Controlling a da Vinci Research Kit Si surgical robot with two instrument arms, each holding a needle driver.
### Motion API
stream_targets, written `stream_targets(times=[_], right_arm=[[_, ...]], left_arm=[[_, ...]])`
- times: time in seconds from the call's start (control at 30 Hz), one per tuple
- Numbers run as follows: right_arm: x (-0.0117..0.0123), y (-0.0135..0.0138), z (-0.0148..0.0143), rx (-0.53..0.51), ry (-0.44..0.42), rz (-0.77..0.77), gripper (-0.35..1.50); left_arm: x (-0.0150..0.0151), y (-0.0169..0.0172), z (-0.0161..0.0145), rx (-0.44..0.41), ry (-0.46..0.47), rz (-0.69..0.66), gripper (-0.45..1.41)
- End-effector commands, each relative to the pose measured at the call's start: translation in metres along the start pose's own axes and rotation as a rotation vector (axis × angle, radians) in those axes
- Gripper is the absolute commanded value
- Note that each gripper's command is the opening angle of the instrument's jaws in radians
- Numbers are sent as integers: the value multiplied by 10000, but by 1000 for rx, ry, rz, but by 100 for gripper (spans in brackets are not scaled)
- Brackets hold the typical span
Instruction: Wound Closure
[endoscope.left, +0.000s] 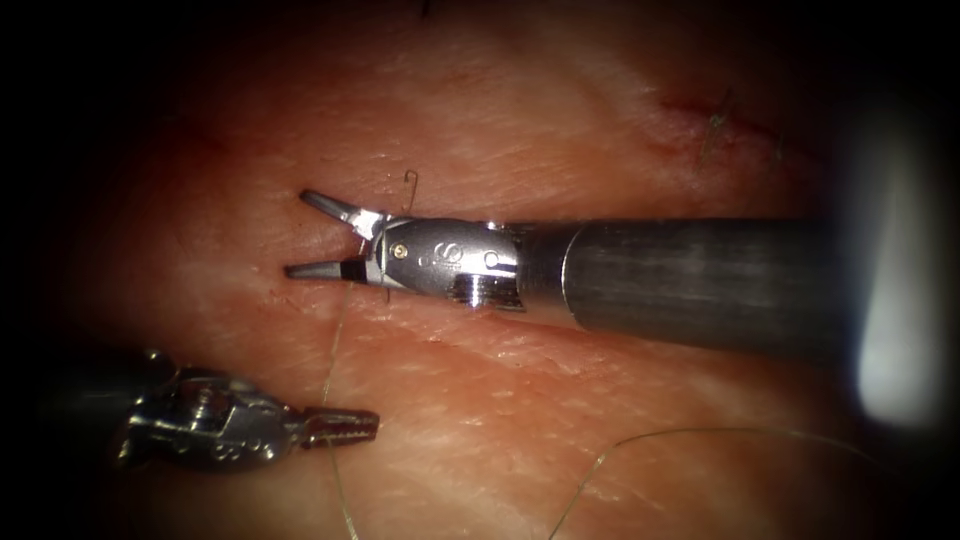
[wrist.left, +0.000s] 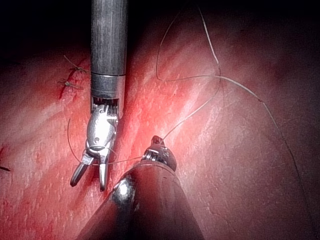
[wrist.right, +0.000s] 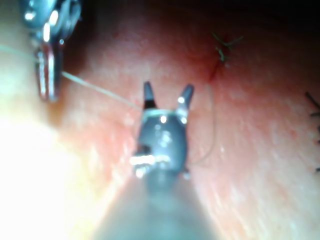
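Observation:
My right tool (endoscope.left: 300, 234) reaches in from the right and hovers low over the tissue (endoscope.left: 560, 400). Its jaws are open with nothing between them, as the left wrist view (wrist.left: 89, 181) and right wrist view (wrist.right: 167, 92) also show. A thin thread (endoscope.left: 335, 345) crosses the tool at the jaw hinge, curls above it and runs down to my left tool (endoscope.left: 345, 425). That tool lies at the lower left, shut on the thread. In the left wrist view the thread (wrist.left: 195, 107) leaves the left tool's tip (wrist.left: 157, 144) and loops around the right tool's jaws.
A finished stitch with short cut ends (endoscope.left: 715, 125) sits on a reddened stretch of the cut at the upper right, also seen as a stitch (wrist.left: 70, 80) and a stitch (wrist.right: 222, 50). Slack thread (endoscope.left: 700, 432) lies curved across the tissue at the lower right.

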Motion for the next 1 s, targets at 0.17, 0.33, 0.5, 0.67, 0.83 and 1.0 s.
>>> stream_targets(times=[0.17,0.33,0.5,0.67,0.83,1.0], right_arm=[[-8,-4,8,18,-27,-8,74],[-13,-9,8,34,-42,-16,74],[-13,-14,7,45,-39,-19,73],[-11,-17,4,54,-35,-19,73],[-9,-21,3,67,-27,-20,69],[-7,-25,0,77,-22,-20,68]], left_arm=[[15,-1,-5,-1,8,6,-45],[26,-10,-20,9,13,7,-45],[22,-32,-33,23,5,1,-45],[0,-57,-31,35,-7,-9,-45],[-23,-81,-22,37,-10,-13,-45],[-42,-102,-21,43,-23,-14,-45]])
